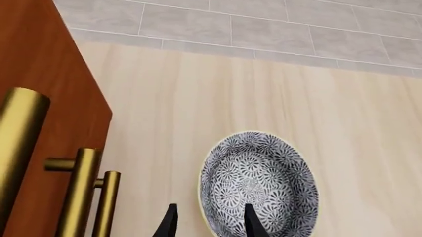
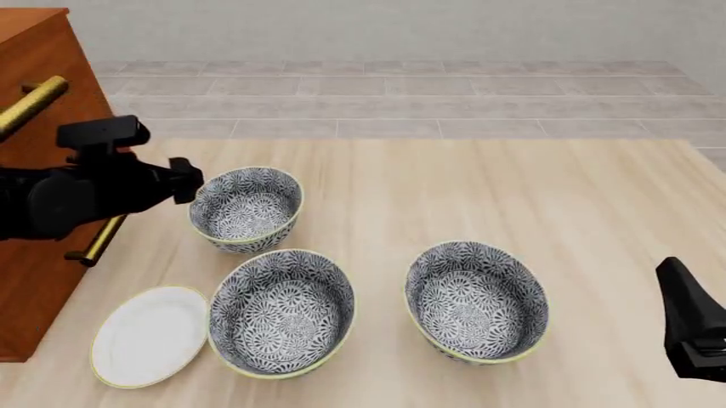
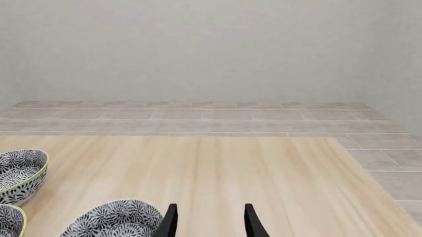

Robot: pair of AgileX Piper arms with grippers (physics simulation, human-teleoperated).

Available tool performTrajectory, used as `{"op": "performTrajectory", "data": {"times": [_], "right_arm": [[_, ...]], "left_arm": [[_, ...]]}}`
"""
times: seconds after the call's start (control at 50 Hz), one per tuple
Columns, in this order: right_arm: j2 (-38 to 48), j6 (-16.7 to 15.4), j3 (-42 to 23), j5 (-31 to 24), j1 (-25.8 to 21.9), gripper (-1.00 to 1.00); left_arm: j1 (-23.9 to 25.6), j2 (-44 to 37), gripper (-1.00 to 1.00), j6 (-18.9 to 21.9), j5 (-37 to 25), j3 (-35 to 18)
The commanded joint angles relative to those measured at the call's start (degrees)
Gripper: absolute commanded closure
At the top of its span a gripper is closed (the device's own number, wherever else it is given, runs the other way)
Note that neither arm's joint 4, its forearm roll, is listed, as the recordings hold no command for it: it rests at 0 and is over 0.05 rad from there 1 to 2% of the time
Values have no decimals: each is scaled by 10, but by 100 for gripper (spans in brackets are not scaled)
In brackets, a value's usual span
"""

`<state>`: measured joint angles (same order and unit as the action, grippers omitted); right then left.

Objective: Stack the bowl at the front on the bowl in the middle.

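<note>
Three alike grey-and-white floral bowls stand on the table. Taking front as farthest along the arms' reach, the bowl at the front (image 2: pixel 246 206) (image 1: pixel 258 183) (image 3: pixel 23 173) stands far left beside the cabinet. My left gripper (image 2: pixel 187 180) (image 1: pixel 209 224) is open at its left rim, one finger over the bowl's inside and the other outside it, holding nothing. The bowl in the middle (image 2: pixel 477 299) (image 3: pixel 112 219) sits right of centre. My right gripper (image 2: pixel 672 276) (image 3: pixel 209 222) hangs open and empty at the right edge, apart from every bowl.
The third floral bowl (image 2: pixel 281 310) stands near left, close to the far-left one. A flat white plate (image 2: pixel 148 336) lies to its left. A brown cabinet (image 2: pixel 34 85) (image 1: pixel 39 74) with brass handles (image 1: pixel 79 192) borders the table's left side, close to my left arm.
</note>
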<state>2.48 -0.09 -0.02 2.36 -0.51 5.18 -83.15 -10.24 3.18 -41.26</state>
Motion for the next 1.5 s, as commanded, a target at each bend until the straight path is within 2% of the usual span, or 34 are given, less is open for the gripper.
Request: {"op": "performTrajectory", "data": {"times": [0.02, 0.06, 0.1, 0.12, 0.18, 0.2, 0.28, 0.3, 0.34, 0.36, 0.46, 0.6, 0.74, 0.84, 0.92, 0.96, 1.04, 1.5], "right_arm": [[0, 0, 0, 0, 0, -100], [0, 0, 0, 0, 0, -100], [0, 0, 0, 0, 0, -100], [0, 0, 0, 0, 0, -100], [0, 0, 0, 0, 0, -100], [0, 0, 0, 0, 0, -100], [0, 0, 0, 0, 0, -100], [0, 0, 0, 0, 0, -100], [0, 0, 0, 0, 0, -100], [0, 0, 0, 0, 0, -100], [0, 0, 0, 0, 0, -100], [0, 0, 0, 0, 0, -100], [0, 0, 0, 0, 0, -100], [0, 0, 0, 0, 0, -100], [0, 0, 0, 0, 0, -100], [0, 0, 0, 0, 0, -100], [0, 0, 0, 0, 0, -100], [0, 0, 0, 0, 0, -100]], "left_arm": [[1, -28, -100, -5, -1, -16], [1, -51, -100, -7, 32, -3], [0, -47, -100, -9, 9, -19], [1, -60, -100, -9, 31, -9], [2, -75, -100, -13, 42, -9], [3, -66, -100, -13, 17, -23], [5, -70, -100, -14, 14, -29], [9, -90, -100, -19, 46, -16], [7, -85, -100, -17, 26, -28], [7, -103, -100, -19, 52, -18], [4, -124, -100, -21, 64, -21], [4, -136, -100, -24, 55, -36], [3, -164, -100, -27, 75, -33], [2, -159, -100, -28, 54, -44], [4, -178, -100, -30, 76, -38], [3, -169, -100, -29, 54, -48], [4, -190, -100, -31, 81, -39], [10, -237, -100, -37, 87, -57]]}}
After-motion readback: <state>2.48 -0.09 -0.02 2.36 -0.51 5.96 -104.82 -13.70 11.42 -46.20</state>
